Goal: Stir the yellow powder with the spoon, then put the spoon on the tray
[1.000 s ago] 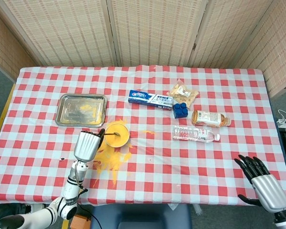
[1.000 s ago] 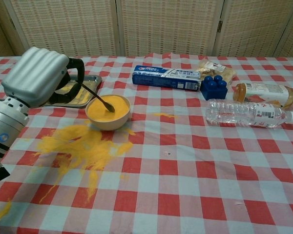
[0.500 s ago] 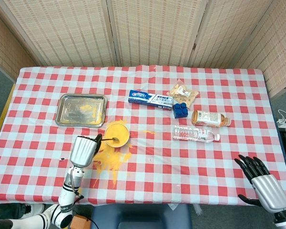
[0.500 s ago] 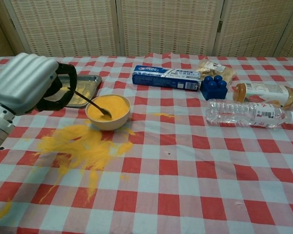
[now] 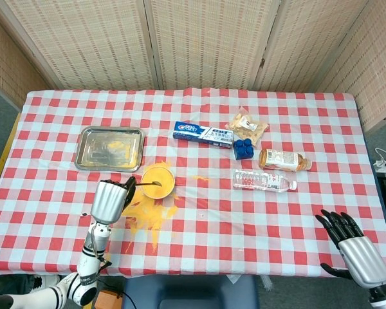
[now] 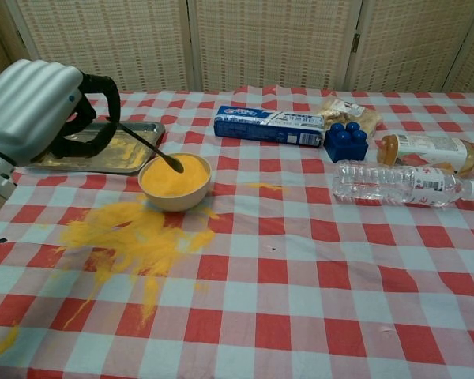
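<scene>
Between the curled fingers [image 6: 87, 118] of the left hand [image 6: 35, 110], the spoon [image 6: 150, 148] is gripped by its handle, its tip just beyond them over the bowl [image 6: 174, 181] of yellow powder [image 6: 174, 175]. Right hand [image 5: 354, 248] hangs open, holding nothing.

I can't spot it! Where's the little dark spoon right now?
The dark metal spoon is on the table's left side, held by the left hand, its tip over the powder in the small yellow bowl, beside the silver tray.

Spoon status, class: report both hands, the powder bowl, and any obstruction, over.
Left robot hand holds spoon, tip just above bowl of yellow powder. Right robot hand open, idle. Tray beyond bowl; spilled powder on cloth, nothing blocking.
</scene>
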You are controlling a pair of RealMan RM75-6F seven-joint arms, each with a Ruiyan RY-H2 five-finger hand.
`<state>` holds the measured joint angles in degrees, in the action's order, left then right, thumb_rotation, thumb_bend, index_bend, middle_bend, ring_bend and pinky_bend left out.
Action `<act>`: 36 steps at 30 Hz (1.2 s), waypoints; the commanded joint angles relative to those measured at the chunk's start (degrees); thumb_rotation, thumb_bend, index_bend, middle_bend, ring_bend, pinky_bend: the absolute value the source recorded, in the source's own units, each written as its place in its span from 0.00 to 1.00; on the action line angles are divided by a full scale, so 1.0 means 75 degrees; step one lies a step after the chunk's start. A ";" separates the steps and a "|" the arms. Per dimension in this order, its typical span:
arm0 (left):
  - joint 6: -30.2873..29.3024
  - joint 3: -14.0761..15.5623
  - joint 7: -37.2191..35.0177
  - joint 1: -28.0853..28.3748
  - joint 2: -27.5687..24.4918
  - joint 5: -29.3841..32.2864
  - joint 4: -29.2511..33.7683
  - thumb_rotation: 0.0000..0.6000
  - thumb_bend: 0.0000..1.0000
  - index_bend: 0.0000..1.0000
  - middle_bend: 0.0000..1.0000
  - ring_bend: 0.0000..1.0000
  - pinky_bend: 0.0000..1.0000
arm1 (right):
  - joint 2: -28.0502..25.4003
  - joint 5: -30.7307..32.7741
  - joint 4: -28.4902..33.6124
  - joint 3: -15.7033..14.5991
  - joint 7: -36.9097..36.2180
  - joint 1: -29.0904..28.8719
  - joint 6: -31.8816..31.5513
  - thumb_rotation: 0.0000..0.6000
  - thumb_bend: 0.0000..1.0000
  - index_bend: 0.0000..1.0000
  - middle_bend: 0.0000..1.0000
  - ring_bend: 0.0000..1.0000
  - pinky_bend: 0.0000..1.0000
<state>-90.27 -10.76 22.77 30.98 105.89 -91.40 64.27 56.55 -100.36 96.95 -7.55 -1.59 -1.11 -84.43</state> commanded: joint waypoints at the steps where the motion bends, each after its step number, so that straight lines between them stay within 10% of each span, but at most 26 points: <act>1: 0.0088 -0.0177 -0.0155 0.0162 0.0126 0.0074 -0.0123 1.00 0.83 0.84 1.00 1.00 1.00 | -0.0012 0.0030 -0.0005 0.0017 -0.0029 0.0004 -0.0015 1.00 0.02 0.00 0.00 0.00 0.00; 16: 0.2003 -0.2033 -0.2197 0.1592 0.0480 0.1924 -0.3057 1.00 0.83 0.84 1.00 1.00 1.00 | 0.0037 0.0442 0.0003 0.0204 0.0057 0.0045 -0.0014 1.00 0.02 0.00 0.00 0.00 0.00; 29: 0.4656 -0.2119 -0.3516 0.2656 0.1404 0.2871 -0.6884 1.00 0.78 0.82 1.00 1.00 1.00 | 0.0169 0.1099 0.0012 0.0461 0.0321 -0.0084 0.0387 1.00 0.02 0.00 0.00 0.00 0.00; 36: 0.5351 -0.2020 -0.3571 0.2704 0.1402 0.3061 -0.7038 1.00 0.57 0.03 1.00 1.00 1.00 | 0.0226 0.1228 0.0088 0.0485 0.0541 -0.0133 0.0550 1.00 0.02 0.00 0.00 0.00 0.00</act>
<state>-50.56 -25.98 -3.99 50.99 116.30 -68.81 11.56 58.21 -91.17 97.56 -3.91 2.43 -2.07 -80.36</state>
